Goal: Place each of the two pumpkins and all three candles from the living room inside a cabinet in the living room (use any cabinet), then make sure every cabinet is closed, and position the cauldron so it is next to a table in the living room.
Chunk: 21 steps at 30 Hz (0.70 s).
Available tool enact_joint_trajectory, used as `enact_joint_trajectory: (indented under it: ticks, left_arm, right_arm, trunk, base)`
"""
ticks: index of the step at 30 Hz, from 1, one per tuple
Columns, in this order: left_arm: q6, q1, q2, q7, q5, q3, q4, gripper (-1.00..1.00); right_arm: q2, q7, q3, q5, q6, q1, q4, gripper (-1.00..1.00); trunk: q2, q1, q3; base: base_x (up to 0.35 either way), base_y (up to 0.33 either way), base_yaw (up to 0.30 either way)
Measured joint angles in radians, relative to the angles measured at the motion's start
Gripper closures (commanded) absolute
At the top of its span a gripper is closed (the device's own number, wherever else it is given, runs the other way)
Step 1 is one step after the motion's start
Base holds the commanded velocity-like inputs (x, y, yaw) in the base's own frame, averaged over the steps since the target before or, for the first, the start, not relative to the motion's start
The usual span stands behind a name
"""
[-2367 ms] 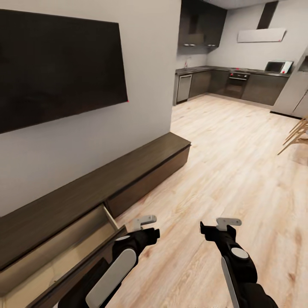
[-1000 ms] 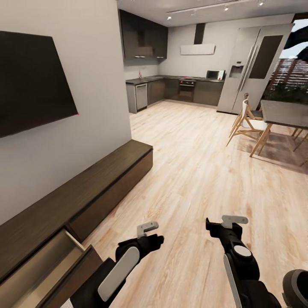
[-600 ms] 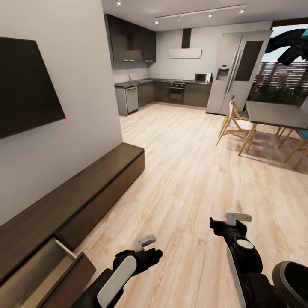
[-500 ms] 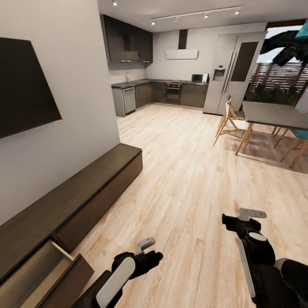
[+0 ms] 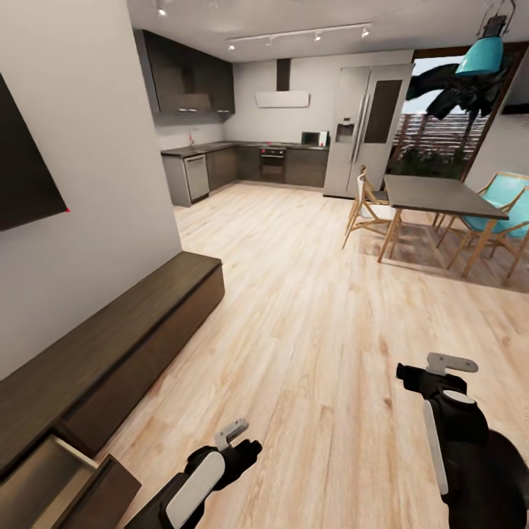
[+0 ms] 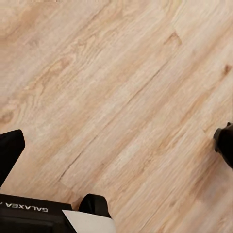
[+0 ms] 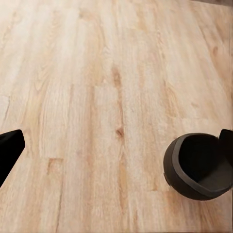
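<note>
The long dark-brown cabinet (image 5: pixel 125 323) runs along the white wall, under the black screen (image 5: pixel 26 176), and its drawer (image 5: pixel 66 488) at the end nearest the robot stands pulled out, pale wood showing inside. Both arms hang low over the plank floor (image 5: pixel 308 308) out from the cabinet's front. The left pincer (image 5: pixel 234 439) sits nearer the cabinet, just off the open drawer, and its fingers (image 6: pixel 9 150) stand well apart with nothing but floorboards between them. The right pincer (image 5: pixel 433 371) is farther from the cabinet, toward the dining side; its fingers (image 7: pixel 9 145) are likewise spread wide and hold nothing. In the right wrist view a dark round open-topped vessel (image 7: pixel 199 165) (probably the cauldron) rests on the floor beside one fingertip. Beyond the cabinet's far end lies the kitchen (image 5: pixel 242 165) with grey units, and across the floor from the cabinet stands a dining tabletop (image 5: pixel 437 197) with wooden chairs (image 5: pixel 364 209) around it.
</note>
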Motion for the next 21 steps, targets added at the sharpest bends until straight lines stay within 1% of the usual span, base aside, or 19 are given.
enact_joint_trajectory:
  ticks: [6, 9, 18, 21]
  left_arm:
    - [-0.006, -0.001, 0.004, -0.001, 0.001, 0.000, 0.003, -1.00]
    - [-0.006, -0.001, 0.002, 0.000, 0.000, -0.005, -0.008, -1.00]
    - [-0.006, -0.001, 0.012, -0.002, -0.001, -0.002, -0.013, -1.00]
    - [-0.006, -0.001, 0.019, 0.000, -0.001, -0.002, -0.013, -1.00]
  right_arm:
    - [0.001, -0.001, 0.000, 0.000, 0.000, 0.001, 0.000, -1.00]
    - [0.001, -0.002, -0.001, 0.000, 0.000, -0.002, 0.000, -1.00]
    - [-0.007, -0.003, -0.009, 0.000, 0.000, -0.019, 0.000, -1.00]
    - [-0.006, -0.007, -0.011, 0.000, -0.002, -0.020, 0.000, -1.00]
  trunk:
    - [-0.042, 0.023, -0.011]
    - [-0.063, 0.035, -0.017]
    - [-0.126, 0.069, -0.034]
    - [-0.147, 0.081, -0.039]
  base:
    - [0.000, 0.000, -0.237]
    - [0.000, 0.000, -0.238]
    - [0.000, 0.000, -0.239]
    - [0.000, 0.000, -0.241]
